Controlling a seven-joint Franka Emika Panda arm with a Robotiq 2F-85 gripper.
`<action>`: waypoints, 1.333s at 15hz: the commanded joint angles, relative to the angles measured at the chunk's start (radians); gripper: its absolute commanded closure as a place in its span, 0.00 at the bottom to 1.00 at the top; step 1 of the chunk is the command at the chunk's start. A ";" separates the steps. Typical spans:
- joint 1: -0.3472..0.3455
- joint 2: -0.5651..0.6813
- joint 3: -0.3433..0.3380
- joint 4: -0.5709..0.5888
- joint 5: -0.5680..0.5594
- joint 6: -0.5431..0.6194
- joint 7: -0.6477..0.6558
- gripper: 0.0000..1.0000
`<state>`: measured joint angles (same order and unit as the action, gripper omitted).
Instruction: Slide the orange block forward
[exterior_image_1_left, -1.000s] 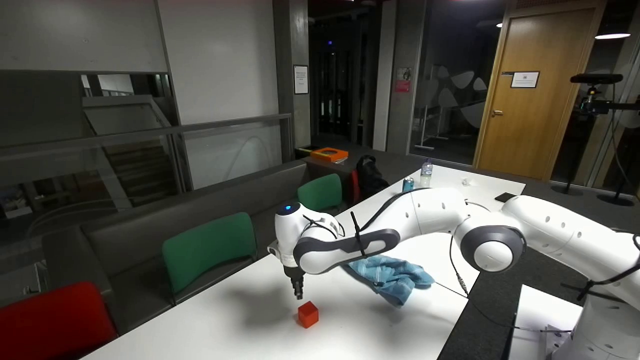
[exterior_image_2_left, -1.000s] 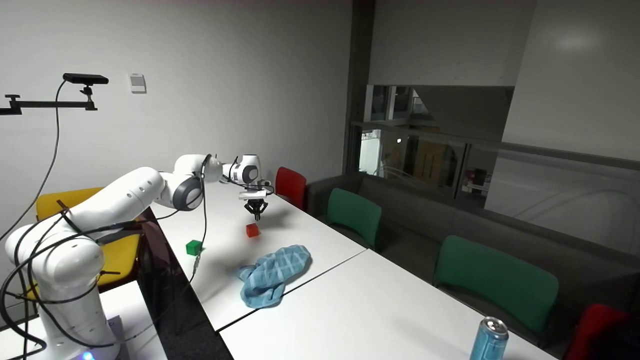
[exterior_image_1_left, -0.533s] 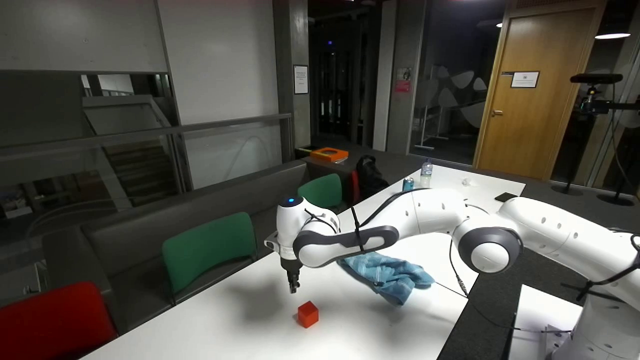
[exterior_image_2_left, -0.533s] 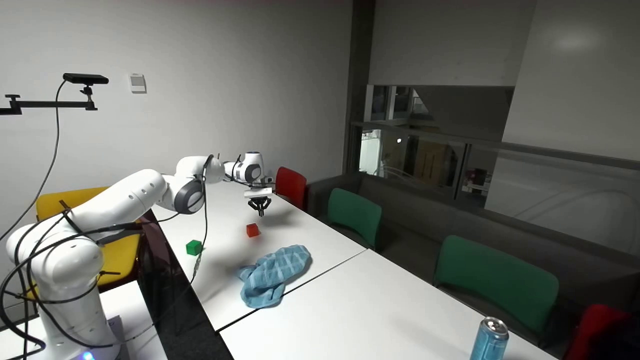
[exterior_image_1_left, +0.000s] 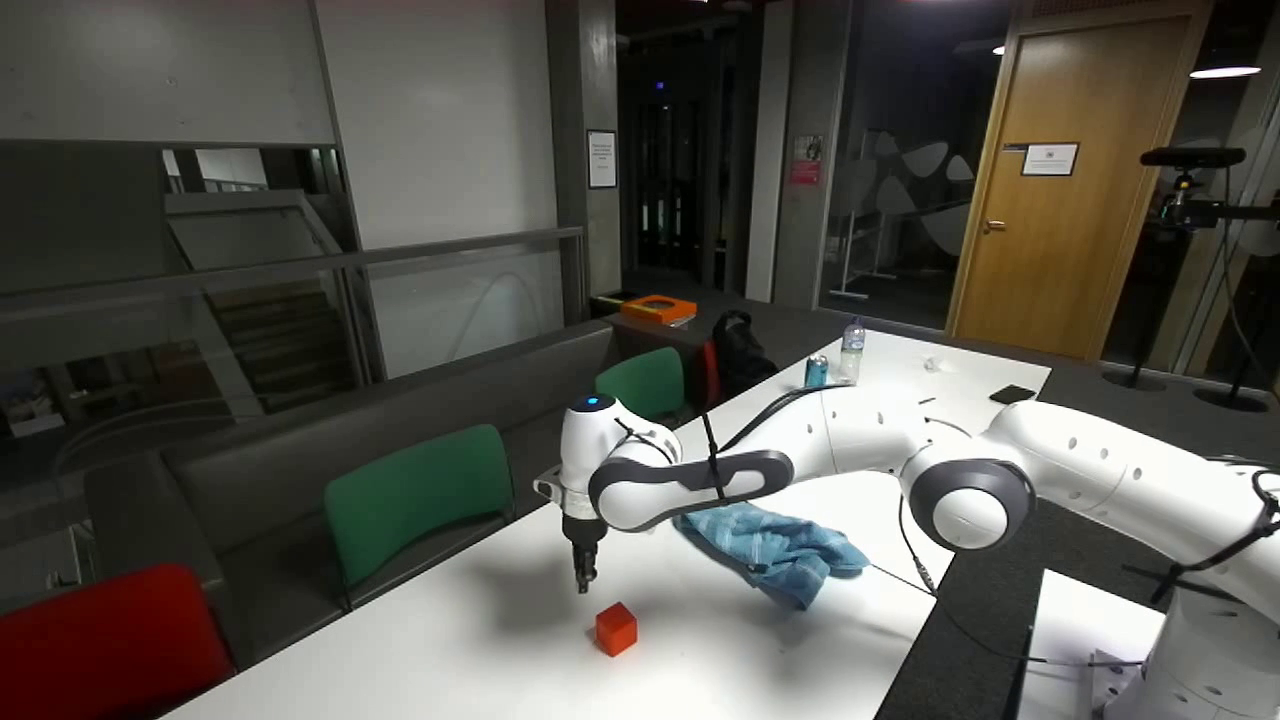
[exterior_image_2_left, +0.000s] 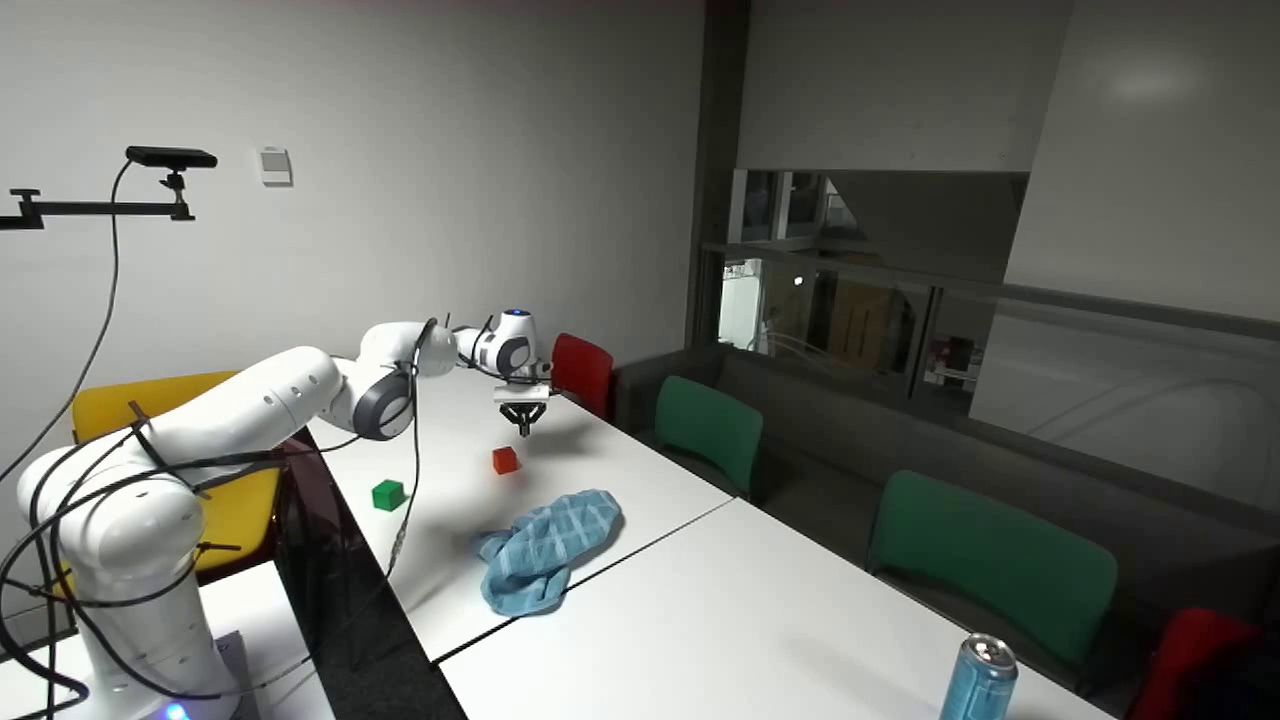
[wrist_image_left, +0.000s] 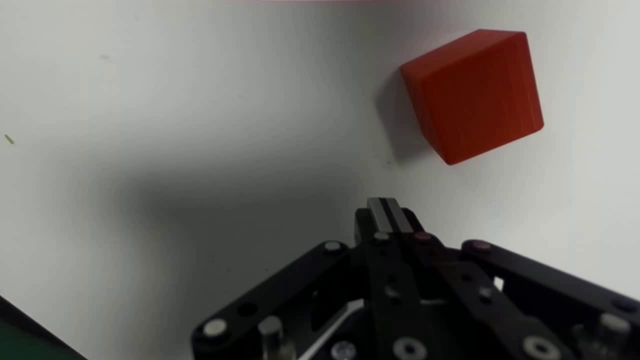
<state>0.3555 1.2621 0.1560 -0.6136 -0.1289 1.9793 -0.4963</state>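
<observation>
The orange-red block (exterior_image_1_left: 616, 629) rests flat on the white table and also shows in an exterior view (exterior_image_2_left: 505, 460). In the wrist view the block (wrist_image_left: 472, 97) lies ahead and to the right of the fingertips, with white table surface between them. My gripper (wrist_image_left: 385, 202) is shut with its two pads together and nothing between them. In both exterior views the gripper (exterior_image_1_left: 584, 588) (exterior_image_2_left: 524, 432) points down above the table, beside the block and apart from it.
A crumpled blue cloth (exterior_image_1_left: 775, 550) lies on the table near the arm. A green block (exterior_image_2_left: 388, 494) sits near the table edge by the robot. A blue can (exterior_image_2_left: 980, 680) stands farther along the table. Green chairs (exterior_image_1_left: 420, 500) and a red chair (exterior_image_1_left: 110, 640) line the far edge.
The gripper has shifted a little away from the block, rising slightly and then dropping slightly. The block has not moved. The gripper appears shut throughout.
</observation>
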 joint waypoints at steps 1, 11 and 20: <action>-0.010 0.043 0.031 0.057 0.029 -0.005 -0.025 1.00; -0.005 0.051 0.043 0.051 0.024 -0.027 -0.012 1.00; 0.000 0.029 0.039 0.015 0.015 -0.264 0.008 1.00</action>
<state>0.3561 1.3018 0.1912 -0.5984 -0.1215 1.8199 -0.4888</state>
